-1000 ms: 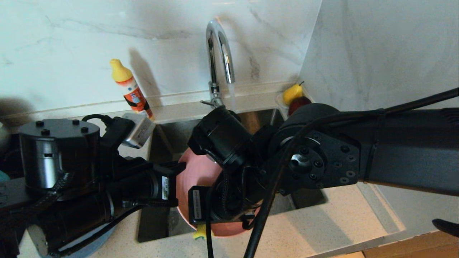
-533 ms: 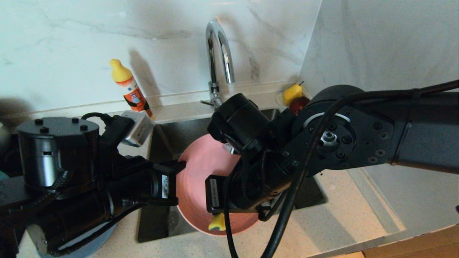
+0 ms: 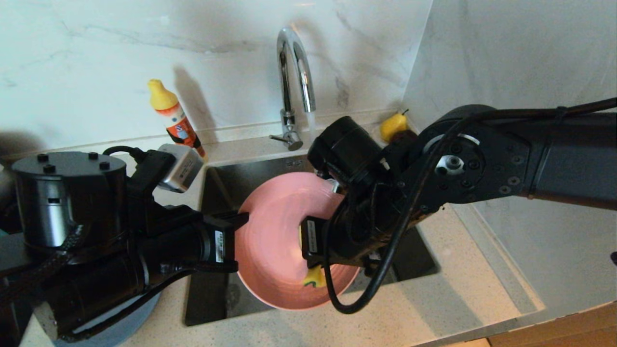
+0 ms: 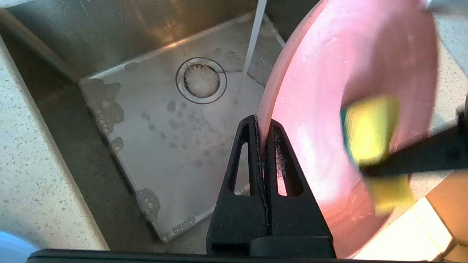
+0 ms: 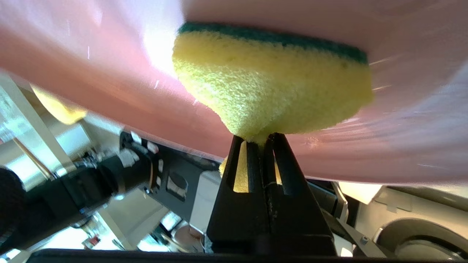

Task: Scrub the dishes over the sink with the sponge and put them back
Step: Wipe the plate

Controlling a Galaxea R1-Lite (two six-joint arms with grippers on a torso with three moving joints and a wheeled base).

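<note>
While you are looking down from the head, the nearest thing is the front edge of the counter [image 3: 434,289], and just beyond it the pink plate [image 3: 274,241] is hanging tilted over the front part of the sink [image 4: 153,120], clear of the basin floor. Your left gripper [image 4: 264,126] is pinching the plate's rim from the left side, its jaws pressed tight on the thin edge. Your right gripper [image 5: 260,140] is squeezing the sponge [image 5: 272,82] between closed fingers and is pressing its green scrubbing layer flat against the plate's face, near the lower front part of the dish. I am judging that you are in the middle of scrubbing the first dish: the pink plate is wet, with droplets on its surface, and it is not yet back on the counter. At the front left corner of the counter a light-blue plate [image 3: 120,323] is peeking out under your left arm, and I am reading it as waiting its turn; no bowl is showing in any view. Farther back, water is running from the tap [image 3: 294,72] toward the strainer drain [image 4: 201,80], and patches of foam are lying on the basin floor. Along the back edge of the counter an orange bottle [image 3: 176,120] is standing to the left and a yellow pear [image 3: 393,124] is sitting toward the right corner.
</note>
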